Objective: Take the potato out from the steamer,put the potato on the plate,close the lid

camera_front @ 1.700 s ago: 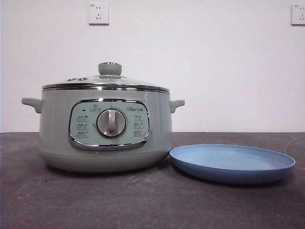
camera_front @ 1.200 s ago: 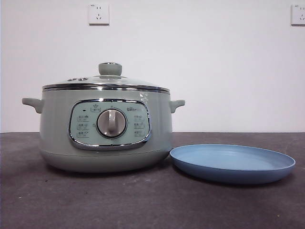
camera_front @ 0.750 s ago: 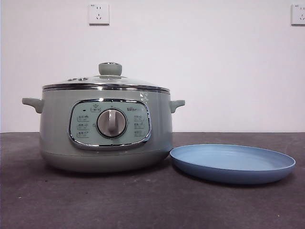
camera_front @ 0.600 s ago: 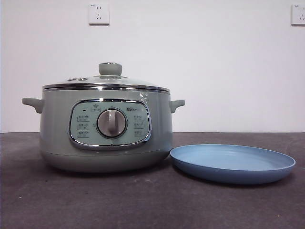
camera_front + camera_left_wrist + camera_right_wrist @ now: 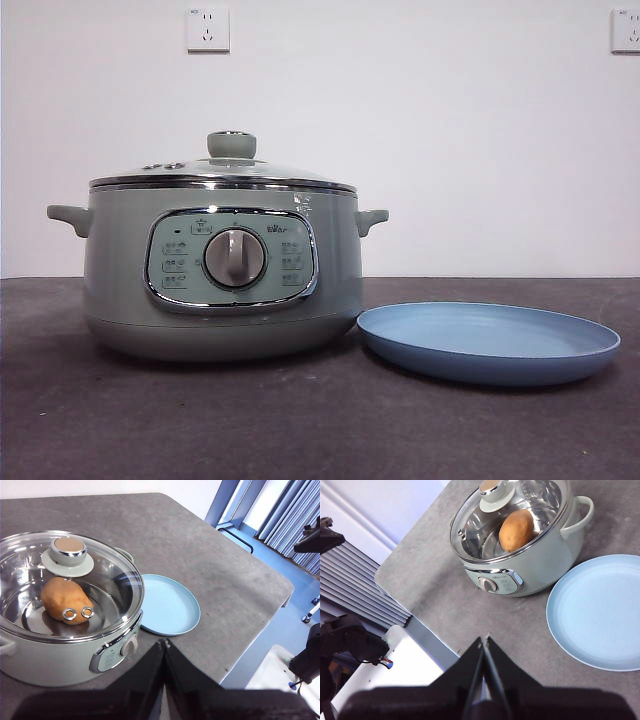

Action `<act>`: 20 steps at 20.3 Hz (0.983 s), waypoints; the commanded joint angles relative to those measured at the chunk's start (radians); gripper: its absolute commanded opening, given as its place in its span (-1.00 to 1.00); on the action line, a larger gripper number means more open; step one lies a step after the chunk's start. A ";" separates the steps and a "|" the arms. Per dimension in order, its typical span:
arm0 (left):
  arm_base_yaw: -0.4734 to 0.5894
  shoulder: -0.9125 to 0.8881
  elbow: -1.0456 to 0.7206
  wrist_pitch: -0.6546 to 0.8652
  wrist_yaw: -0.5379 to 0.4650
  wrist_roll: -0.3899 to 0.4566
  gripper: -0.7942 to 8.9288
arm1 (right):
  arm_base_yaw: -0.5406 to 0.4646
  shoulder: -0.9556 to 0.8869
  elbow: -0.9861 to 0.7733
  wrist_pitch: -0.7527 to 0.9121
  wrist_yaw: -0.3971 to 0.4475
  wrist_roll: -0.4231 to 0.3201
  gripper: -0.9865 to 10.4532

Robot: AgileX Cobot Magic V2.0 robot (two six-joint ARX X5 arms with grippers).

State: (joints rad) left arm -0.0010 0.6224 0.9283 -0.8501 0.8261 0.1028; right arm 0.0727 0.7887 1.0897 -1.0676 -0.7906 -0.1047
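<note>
Tan-brown roundish potato (image 5: 64,600) shows only from the wrists, under the chrome-rimmed glass lid (image 5: 222,175) inside the sage-green steamer (image 5: 220,270), well ahead of both closed, empty grippers (image 5: 164,642) (image 5: 484,641).

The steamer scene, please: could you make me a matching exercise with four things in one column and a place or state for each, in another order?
Things:
1. potato
2. lid
3. plate
4. left gripper

Places or states:
A. bare, on the table beside the steamer
B. shut, held above the table
C. inside the steamer, seen through glass
D. closed on the steamer, knob up

Pairs: 1-C, 2-D, 3-A, 4-B
</note>
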 commanded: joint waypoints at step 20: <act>-0.001 0.029 0.010 0.044 -0.098 -0.021 0.46 | 0.002 0.003 0.000 0.018 0.007 0.007 0.33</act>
State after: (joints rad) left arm -0.0010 0.6415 0.9321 -0.8211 0.7383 0.0971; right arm 0.0727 0.7898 1.0897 -1.0554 -0.7837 -0.0986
